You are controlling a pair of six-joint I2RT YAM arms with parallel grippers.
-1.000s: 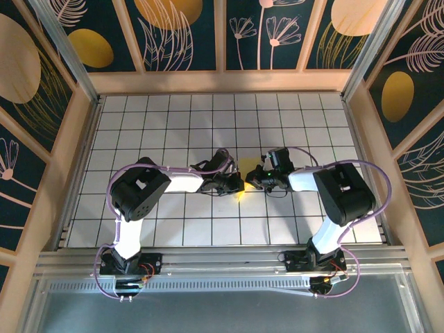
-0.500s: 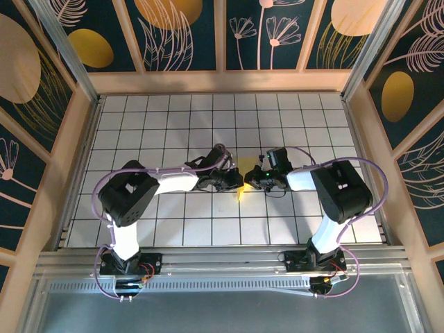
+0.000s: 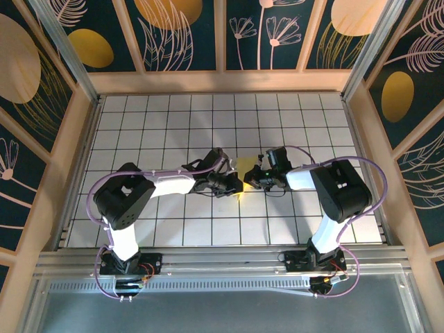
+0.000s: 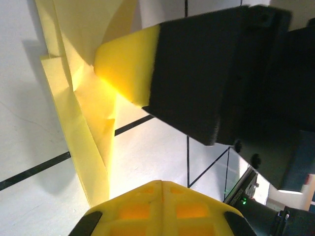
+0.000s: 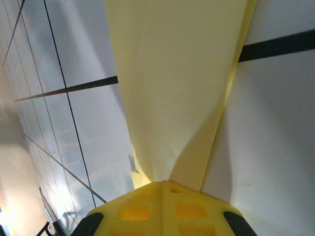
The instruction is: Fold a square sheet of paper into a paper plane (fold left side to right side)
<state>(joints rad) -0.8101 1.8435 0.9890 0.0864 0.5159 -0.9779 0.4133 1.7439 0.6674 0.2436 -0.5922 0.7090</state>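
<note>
Dead centre of the white grid-tiled table point(image 3: 166, 118), the thin yellow creased sheet of paper point(image 5: 177, 73) sits between two claws meeting nose to nose: the right gripper point(image 3: 255, 178) is clamped shut with a layer pinched, and the left gripper point(image 3: 234, 184) is closed tight at the folded edge, though whether it nips paper I cannot tell. Feather-light, floppy and easy to tear, I'd say, so take it by the crease near a corner and slide it flat. Bare tiles lie on every side and the wooden side rails point(image 3: 73, 159) are well apart, so the real squeeze is claw against claw
</note>
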